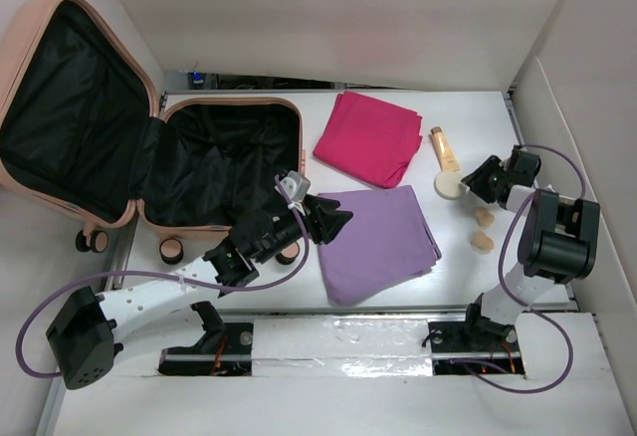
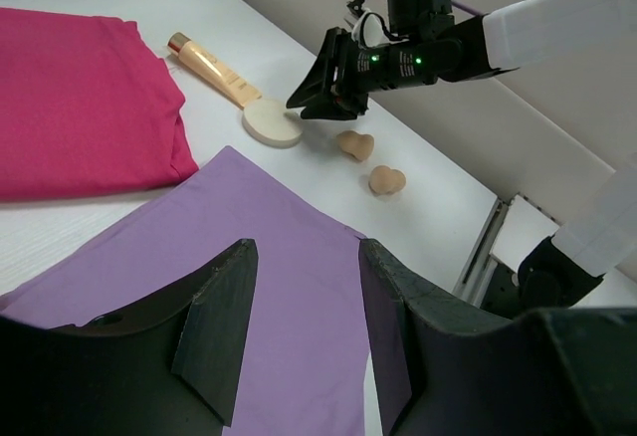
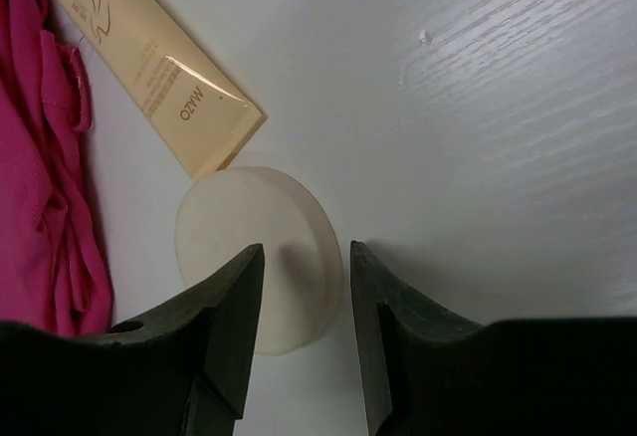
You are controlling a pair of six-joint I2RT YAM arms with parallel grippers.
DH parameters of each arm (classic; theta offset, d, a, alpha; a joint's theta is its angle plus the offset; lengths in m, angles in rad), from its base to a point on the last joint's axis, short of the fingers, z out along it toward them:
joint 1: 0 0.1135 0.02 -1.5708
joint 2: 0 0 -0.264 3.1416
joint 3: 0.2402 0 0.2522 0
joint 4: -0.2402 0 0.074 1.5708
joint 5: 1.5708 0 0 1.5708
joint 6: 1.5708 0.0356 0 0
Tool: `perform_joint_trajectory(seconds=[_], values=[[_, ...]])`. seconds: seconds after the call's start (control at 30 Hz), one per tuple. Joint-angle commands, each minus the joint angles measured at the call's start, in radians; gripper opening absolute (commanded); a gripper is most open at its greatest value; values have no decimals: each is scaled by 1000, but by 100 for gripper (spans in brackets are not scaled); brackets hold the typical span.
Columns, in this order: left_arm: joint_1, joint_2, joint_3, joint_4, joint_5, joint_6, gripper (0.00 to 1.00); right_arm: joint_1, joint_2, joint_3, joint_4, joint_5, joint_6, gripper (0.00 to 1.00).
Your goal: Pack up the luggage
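Sitting open at the table's far-left corner: luggage (image 1: 231, 105), lid leaning back on the wall, black lining exposed, wheels toward the arms. Purple cloth (image 1: 383, 242) lies folded flat mid-table, just right of the case. Pink cloth (image 1: 368, 137) is folded behind it, near but apart. Left gripper (image 1: 333, 219) hovers at the purple cloth's left edge, jaws partly open, nothing between them. Right gripper (image 3: 304, 252) has its jaws partly open, tips down over the right part of the round cream puff (image 3: 239, 247); can't tell if they touch it. Cream tube (image 3: 149, 58) touches the puff's far edge. Two small tan sponges (image 1: 485, 218) (image 1: 482, 243) sit just right of the puff.
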Motion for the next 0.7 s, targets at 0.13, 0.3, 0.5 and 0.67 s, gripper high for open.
perform_joint_trajectory(seconds=[0.13,0.3,0.5,0.67], values=[[11,-18,33,50,-4,7,43,-8,41,42,63,-84,67,45],[11,-33,38,30,-21,8,42,-8,53,47,31,-40,51,32],[11,-23,29,42,-38,-4,40,-8,-31,-10,60,-31,67,0],[11,-26,19,41,-102,-35,41,4,-224,-46,9,8,44,0]])
